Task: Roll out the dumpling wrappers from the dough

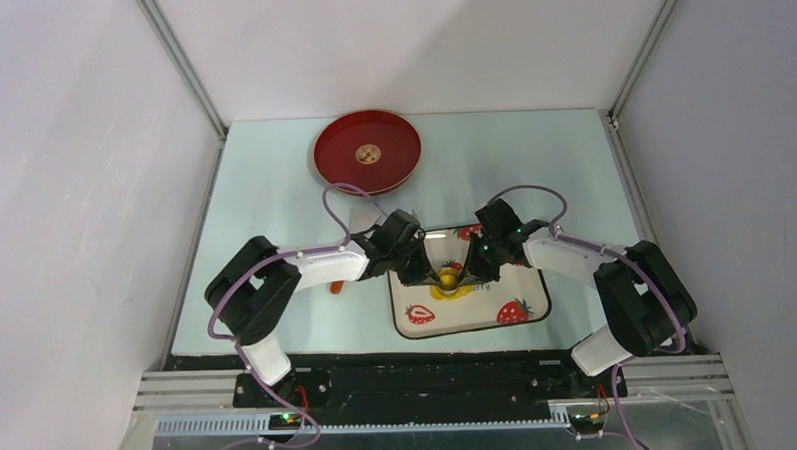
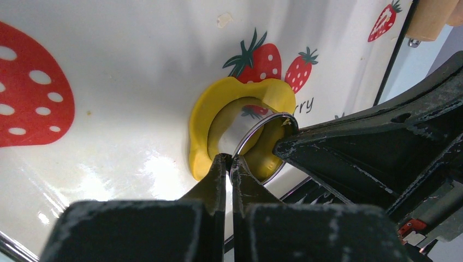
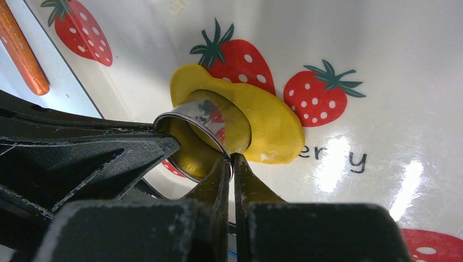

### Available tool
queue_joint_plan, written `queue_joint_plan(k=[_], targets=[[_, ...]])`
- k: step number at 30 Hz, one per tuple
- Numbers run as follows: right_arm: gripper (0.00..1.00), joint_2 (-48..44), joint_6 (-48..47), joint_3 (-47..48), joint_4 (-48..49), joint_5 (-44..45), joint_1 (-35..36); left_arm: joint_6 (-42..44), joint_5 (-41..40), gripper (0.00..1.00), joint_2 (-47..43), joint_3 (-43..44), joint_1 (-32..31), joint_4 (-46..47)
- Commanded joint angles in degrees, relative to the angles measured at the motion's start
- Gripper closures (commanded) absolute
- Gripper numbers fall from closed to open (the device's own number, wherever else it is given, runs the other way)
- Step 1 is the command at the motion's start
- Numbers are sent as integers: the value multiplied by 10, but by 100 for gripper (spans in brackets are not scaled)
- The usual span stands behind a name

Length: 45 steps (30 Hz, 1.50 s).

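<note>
The yellow dough (image 1: 447,281) lies as a flattened irregular patch on the strawberry tray (image 1: 478,320). A shiny metal ring cutter (image 2: 236,130) stands tilted on the dough (image 2: 201,128). My left gripper (image 2: 229,159) is shut on the ring's near rim. My right gripper (image 3: 231,158) is shut on the opposite rim of the cutter (image 3: 218,117), over the dough (image 3: 273,128). Both grippers meet over the tray, left (image 1: 426,272) and right (image 1: 469,269). Yellow dough shows inside the ring. No separate round wrapper is in view.
A red round plate (image 1: 367,151) with a small brownish disc at its centre sits at the back left. An orange-handled tool (image 3: 22,52) lies on the table left of the tray. A wooden roller end (image 2: 431,19) shows beyond the tray's edge.
</note>
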Motion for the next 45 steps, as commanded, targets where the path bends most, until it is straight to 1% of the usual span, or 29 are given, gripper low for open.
queue_joint_plan(k=[1,3,4,5,6,8,9,10,13,14,18,23,26,28,34,39,45], targets=[[100,33,-15,-28,-29,-27,19,3,-62,100,51,-43,-15,-133],[92,26,-15,-27,-24,-42,19,8,-63,100,47,-43,-15,-133],[82,23,-13,-25,-22,-44,20,12,-64,100,43,-43,-15,-132],[78,16,-11,-23,-24,-46,20,18,-66,100,40,-41,-14,-132],[72,8,-10,-17,-30,-46,20,21,-67,100,35,-40,-15,-132],[66,-3,-10,-3,-44,-43,20,29,-69,97,27,-37,-14,-133],[65,-7,-11,3,-54,-42,20,35,-71,94,23,-33,-14,-133],[60,-16,-12,15,-59,-41,20,37,-71,93,22,-32,-14,-133],[51,-34,-15,45,-85,-38,19,46,-68,91,11,-21,-15,-133],[48,-45,-15,50,-91,-37,19,48,-67,88,8,-18,-15,-133],[41,-78,-15,79,-127,-26,18,56,-70,78,-19,-2,-16,-139],[36,-105,-19,99,-158,-23,7,71,-71,69,-44,25,-17,-151],[35,-113,-23,100,-166,-24,0,84,-67,62,-55,40,-19,-154],[34,-120,-24,100,-169,-26,-5,88,-65,60,-65,48,-20,-154],[33,-134,-33,110,-179,-30,-14,101,-59,57,-104,62,-20,-154],[32,-123,-46,120,-189,-31,-9,110,-56,55,-127,62,-20,-154],[31,-93,-52,123,-184,-43,0,111,-55,56,-134,50,-19,-153]])
